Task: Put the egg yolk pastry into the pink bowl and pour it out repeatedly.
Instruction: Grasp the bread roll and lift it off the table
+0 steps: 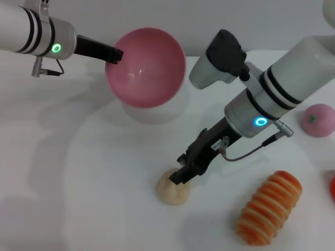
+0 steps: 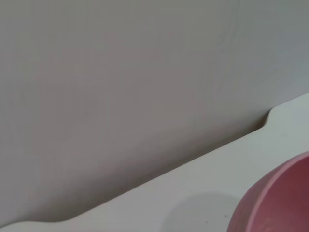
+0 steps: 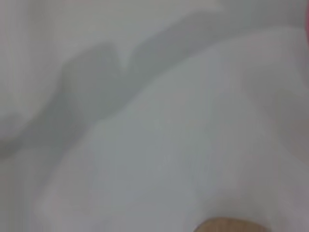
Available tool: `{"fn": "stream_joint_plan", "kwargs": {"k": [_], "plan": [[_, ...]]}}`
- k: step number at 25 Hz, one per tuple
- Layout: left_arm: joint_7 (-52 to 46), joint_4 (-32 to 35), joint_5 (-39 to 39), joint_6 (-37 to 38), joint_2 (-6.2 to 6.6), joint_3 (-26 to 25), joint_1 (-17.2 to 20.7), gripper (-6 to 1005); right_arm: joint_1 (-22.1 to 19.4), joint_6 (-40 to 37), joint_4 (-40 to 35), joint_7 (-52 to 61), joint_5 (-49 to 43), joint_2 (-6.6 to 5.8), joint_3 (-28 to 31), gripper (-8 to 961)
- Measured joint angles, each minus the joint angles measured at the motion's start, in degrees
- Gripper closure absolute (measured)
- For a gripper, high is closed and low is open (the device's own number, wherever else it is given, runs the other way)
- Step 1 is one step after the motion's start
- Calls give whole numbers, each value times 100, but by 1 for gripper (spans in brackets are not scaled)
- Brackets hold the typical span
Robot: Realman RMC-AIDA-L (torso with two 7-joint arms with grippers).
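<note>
The pink bowl [image 1: 145, 68] is held up off the white table at the back, tilted, with its shadow beneath it. My left gripper [image 1: 113, 54] is shut on the bowl's left rim. Part of the bowl's wall also shows in the left wrist view [image 2: 275, 203]. The egg yolk pastry [image 1: 170, 191], a small pale beige lump, lies on the table in front of the middle. My right gripper [image 1: 181, 175] reaches down toward its upper right side, fingers open. A sliver of the pastry shows in the right wrist view [image 3: 227, 225].
An orange-and-cream striped roll [image 1: 269, 206] lies at the front right. A small pink ball with a green mark [image 1: 318, 119] sits at the right. A red thing [image 1: 333, 188] peeks in at the right edge. The table's back edge [image 2: 193, 162] meets a grey wall.
</note>
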Motion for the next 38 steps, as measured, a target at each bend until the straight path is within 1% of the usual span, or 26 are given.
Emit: {"fn": "stream_joint_plan", "kwargs": {"k": [3, 4, 9, 10, 11, 12, 14, 22, 24, 27, 30, 35, 38], "plan": [[12, 9, 0, 0, -6, 0, 2, 906, 33, 16, 71, 45, 21, 11, -148, 461], [45, 24, 0, 11, -23, 5, 1, 906, 57, 39, 145, 51, 28, 13, -197, 461], [66, 26, 0, 12, -29, 5, -4, 903, 162, 274, 557, 39, 137, 21, -373, 463], [66, 26, 0, 12, -29, 5, -4, 903, 164, 397, 642, 22, 220, 23, -500, 464], [66, 26, 0, 12, -29, 5, -4, 902, 164, 397, 642, 22, 220, 23, -500, 464], [140, 35, 0, 23, -64, 5, -24, 902, 164, 459, 672, 21, 265, 23, -567, 465], [185, 35, 0, 20, -87, 4, -32, 901, 165, 571, 751, 19, 384, 27, -688, 465], [295, 35, 0, 19, -117, 3, -53, 897, 186, 953, 884, 16, 896, 36, -1278, 469], [295, 35, 0, 19, -117, 3, -53, 896, 208, 1010, 917, 36, 917, 42, -1326, 470], [368, 41, 0, 13, -157, -1, -49, 895, 231, 1064, 998, 50, 990, 44, -1338, 471], [368, 41, 0, 13, -157, -1, -49, 893, 238, 1114, 1039, 118, 1035, 34, -1309, 472], [390, 57, 0, 13, -166, -31, 3, 891, 229, 1138, 1037, 147, 1017, 7, -1301, 598], [390, 61, 0, 11, -166, -29, 14, 889, 232, 1132, 1022, 145, 1011, 5, -1330, 611]]}}
